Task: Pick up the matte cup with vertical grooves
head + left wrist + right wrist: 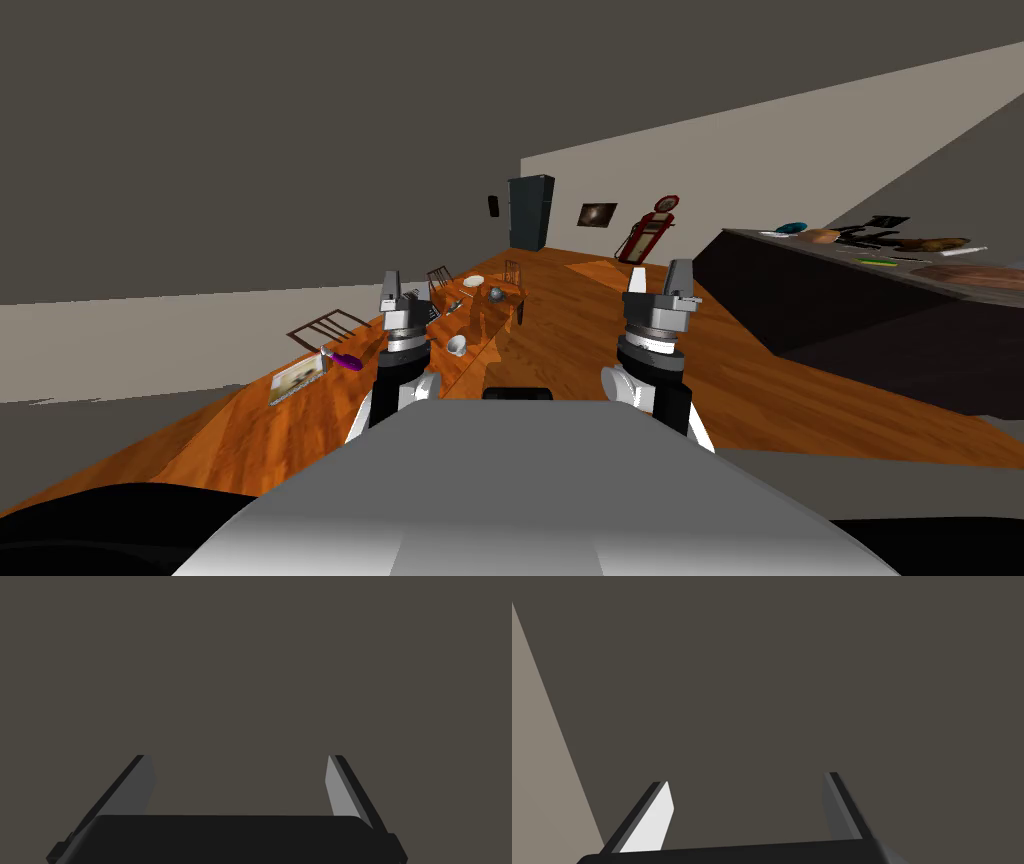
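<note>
A wood floor [600, 340] runs ahead to a pale wall. At 12 o'clock, far off, stands a dark cabinet [530, 212], with a frame [597, 214] on the wall and a red pump [655, 228] at 1 o'clock. A dark counter [800, 300] lies at 2 o'clock, well apart, with a teal bowl [792, 228] and other small things on top, too small to name.

At 11 o'clock a long wood table [250, 430] stretches away from me, with chairs [325, 325] along its far side. On it, nearest me, lie a flat picture [298, 378] and a purple tool [345, 360] just beside it. Further along sit a plate [473, 281] and a grey round thing [495, 293].

The cup [457, 345] – small and white, its grooves too small to tell – sits on the table near its right edge, at 11 o'clock from me, just beside the left forearm and below the gripper's level.

Both arms are raised in front of me, forearms upright, grippers pointing up. The left gripper [398, 290] hangs above the table, apart from the cup; its fingers [336, 791] are spread wide with nothing between them. The right gripper [658, 275] hangs over the floor at 1 o'clock – its fingers [654, 821] likewise spread and empty.
</note>
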### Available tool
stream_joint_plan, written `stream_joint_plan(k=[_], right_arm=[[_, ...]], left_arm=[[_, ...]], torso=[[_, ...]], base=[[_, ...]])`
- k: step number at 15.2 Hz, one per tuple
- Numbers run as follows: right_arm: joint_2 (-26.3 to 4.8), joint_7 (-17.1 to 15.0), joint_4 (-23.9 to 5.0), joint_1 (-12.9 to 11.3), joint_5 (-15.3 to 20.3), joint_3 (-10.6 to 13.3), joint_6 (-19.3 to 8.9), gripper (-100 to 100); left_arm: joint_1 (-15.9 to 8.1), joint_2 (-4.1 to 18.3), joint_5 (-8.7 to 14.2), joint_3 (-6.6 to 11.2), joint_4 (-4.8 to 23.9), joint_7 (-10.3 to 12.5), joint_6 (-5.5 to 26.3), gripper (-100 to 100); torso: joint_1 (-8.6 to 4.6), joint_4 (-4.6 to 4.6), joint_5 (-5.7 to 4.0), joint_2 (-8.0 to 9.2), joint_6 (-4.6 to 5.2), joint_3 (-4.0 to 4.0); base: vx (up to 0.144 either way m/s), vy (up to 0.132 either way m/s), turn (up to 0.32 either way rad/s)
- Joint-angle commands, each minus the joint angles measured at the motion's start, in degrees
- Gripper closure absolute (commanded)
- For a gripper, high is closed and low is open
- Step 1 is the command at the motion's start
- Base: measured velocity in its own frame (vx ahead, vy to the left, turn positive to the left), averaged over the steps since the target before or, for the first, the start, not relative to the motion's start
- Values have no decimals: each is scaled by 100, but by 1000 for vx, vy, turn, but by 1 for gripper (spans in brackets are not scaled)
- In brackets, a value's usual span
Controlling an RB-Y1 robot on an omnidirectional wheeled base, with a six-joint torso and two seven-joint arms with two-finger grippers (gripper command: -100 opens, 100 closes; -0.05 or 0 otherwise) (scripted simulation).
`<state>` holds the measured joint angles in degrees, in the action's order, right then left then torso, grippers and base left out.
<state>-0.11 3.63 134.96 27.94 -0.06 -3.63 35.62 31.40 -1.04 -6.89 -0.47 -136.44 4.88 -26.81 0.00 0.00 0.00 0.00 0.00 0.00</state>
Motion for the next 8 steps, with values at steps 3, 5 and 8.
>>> stream_joint_plan(k=[3, 5, 8], right_arm=[[0, 0, 0, 0, 0, 0, 0, 0], [0, 0, 0, 0, 0, 0, 0, 0], [0, 0, 0, 0, 0, 0, 0, 0]], left_arm=[[-8, 375, 44, 35, 82, 12, 124, -100], [-20, 661, 108, 88, 204, 31, 308, -100], [-38, 890, 197, 162, 374, 56, 563, -100]], torso=[[2, 0, 0, -2, 1, -1], [3, -1, 1, -4, 0, -2], [4, -2, 1, -7, 1, -4]], base=[[6, 0, -25], [13, 1, -34], [16, 3, -47]])
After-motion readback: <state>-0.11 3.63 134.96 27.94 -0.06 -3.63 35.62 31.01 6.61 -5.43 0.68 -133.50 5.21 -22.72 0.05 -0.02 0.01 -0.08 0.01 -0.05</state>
